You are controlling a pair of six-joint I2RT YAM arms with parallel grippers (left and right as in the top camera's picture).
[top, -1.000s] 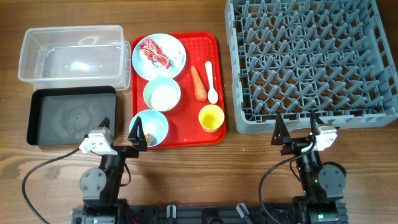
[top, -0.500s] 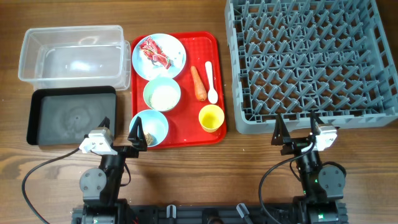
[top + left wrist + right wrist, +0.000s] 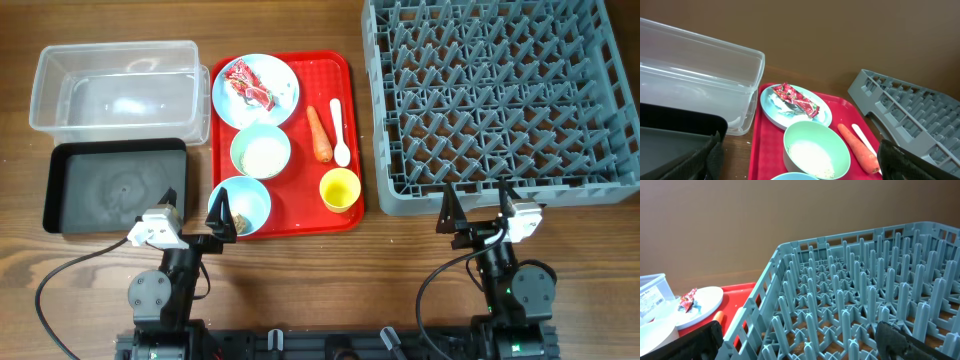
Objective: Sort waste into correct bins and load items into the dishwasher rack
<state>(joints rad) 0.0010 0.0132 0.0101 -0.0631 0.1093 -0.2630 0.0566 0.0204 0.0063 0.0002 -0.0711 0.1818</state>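
Note:
On the red tray point(image 3: 345, 70) sit a light-blue plate point(image 3: 283, 101) with the red-and-white wrapper point(image 3: 249, 84) and tissue, a pale-green bowl point(image 3: 260, 152) of rice, a light-blue bowl point(image 3: 250, 199) with a brown lump point(image 3: 241, 222), an orange carrot point(image 3: 318, 134), a white spoon point(image 3: 339, 133) and a yellow cup point(image 3: 339, 189). The clear tub point(image 3: 115, 87) and black tray point(image 3: 115, 185) lie at the left. The grey rack point(image 3: 498, 95) is at the right. My left gripper point(image 3: 193, 206) is open and empty near the light-blue bowl. My right gripper point(image 3: 477, 205) is open and empty at the rack's near edge.
In the left wrist view the tub point(image 3: 695, 85), plate point(image 3: 771, 102), green bowl point(image 3: 815, 150), carrot point(image 3: 858, 147) and rack point(image 3: 910, 115) show. The right wrist view looks over the rack's pegs point(image 3: 865, 300). Bare wooden table lies along the near edge.

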